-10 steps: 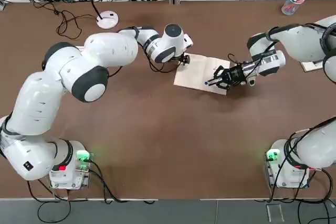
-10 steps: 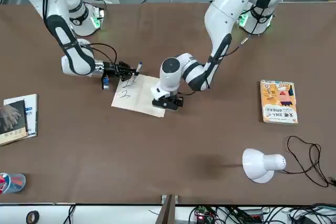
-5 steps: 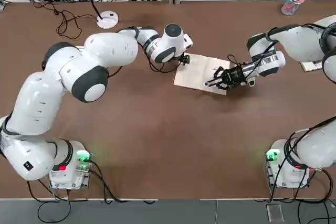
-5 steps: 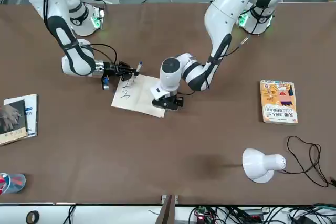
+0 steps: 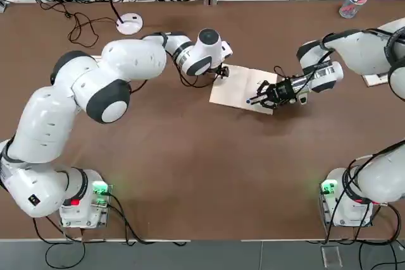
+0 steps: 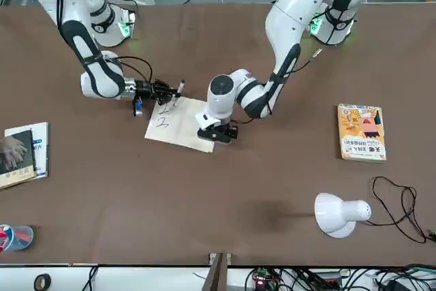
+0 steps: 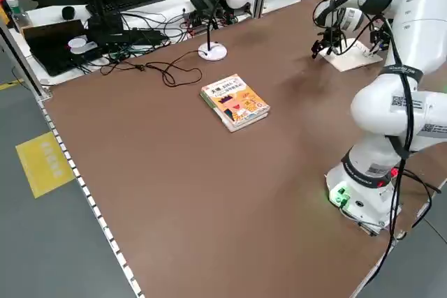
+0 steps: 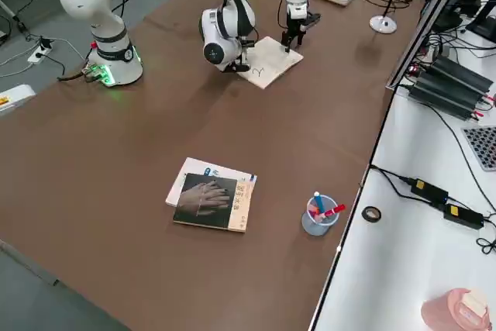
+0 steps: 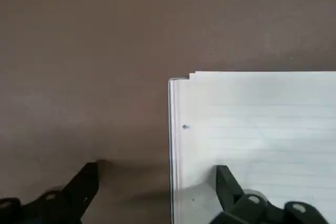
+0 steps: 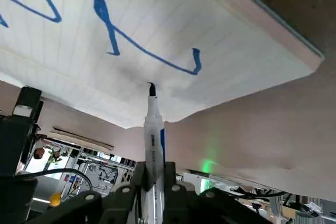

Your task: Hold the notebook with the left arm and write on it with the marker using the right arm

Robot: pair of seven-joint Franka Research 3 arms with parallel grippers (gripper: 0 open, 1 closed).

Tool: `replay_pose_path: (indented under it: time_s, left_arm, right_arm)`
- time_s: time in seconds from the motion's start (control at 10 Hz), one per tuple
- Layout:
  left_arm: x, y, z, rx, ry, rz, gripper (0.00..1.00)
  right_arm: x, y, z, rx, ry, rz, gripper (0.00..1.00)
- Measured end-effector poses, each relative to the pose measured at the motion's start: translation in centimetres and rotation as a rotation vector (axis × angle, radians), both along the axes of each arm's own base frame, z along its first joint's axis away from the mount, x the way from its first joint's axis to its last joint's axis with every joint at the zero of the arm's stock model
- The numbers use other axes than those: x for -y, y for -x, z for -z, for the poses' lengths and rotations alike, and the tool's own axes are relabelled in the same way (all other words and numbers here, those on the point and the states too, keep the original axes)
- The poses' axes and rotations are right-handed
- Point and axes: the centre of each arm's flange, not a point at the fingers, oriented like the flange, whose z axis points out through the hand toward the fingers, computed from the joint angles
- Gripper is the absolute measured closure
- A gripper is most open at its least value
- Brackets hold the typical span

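Observation:
The cream-white notebook (image 5: 243, 88) lies flat mid-table, with blue strokes on its page (image 10: 113, 30). My left gripper (image 9: 155, 182) is open at the notebook's corner: one finger (image 9: 227, 182) rests on the page, the other stands on the bare table beside the edge. In the top view this left gripper (image 5: 221, 71) is at the pad's far left corner. My right gripper (image 5: 266, 95) is shut on the marker (image 10: 153, 129), whose dark tip sits at the page just past the end of a stroke. The front view shows the marker (image 6: 178, 90) slanting over the notebook (image 6: 178, 124).
An orange illustrated book (image 6: 361, 132) lies on the robot's left side. A dark-covered book (image 8: 211, 195) and a cup of pens (image 8: 318, 216) are at the far right. A white desk lamp (image 6: 338, 212) with its cable stands at the back.
The right gripper with the marker has stayed in place at the notebook. The left arm has not moved.

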Motion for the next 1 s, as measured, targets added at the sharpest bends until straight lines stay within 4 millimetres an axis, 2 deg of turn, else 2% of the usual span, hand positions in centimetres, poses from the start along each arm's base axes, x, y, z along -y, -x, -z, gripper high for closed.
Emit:
replay_pose_path:
  time_s: [0.5,1.0]
  left_arm:
    - [0.0,0.0,0.0,0.0,0.0,0.0,0.02]
    - [0.0,0.0,0.0,0.0,0.0,0.0,0.02]
  right_arm:
    - [-1.6,0.1,-0.3,0.002,-0.02,0.014,0.83]
    - [-1.5,-0.1,-0.3,0.011,-0.019,0.015,0.83]
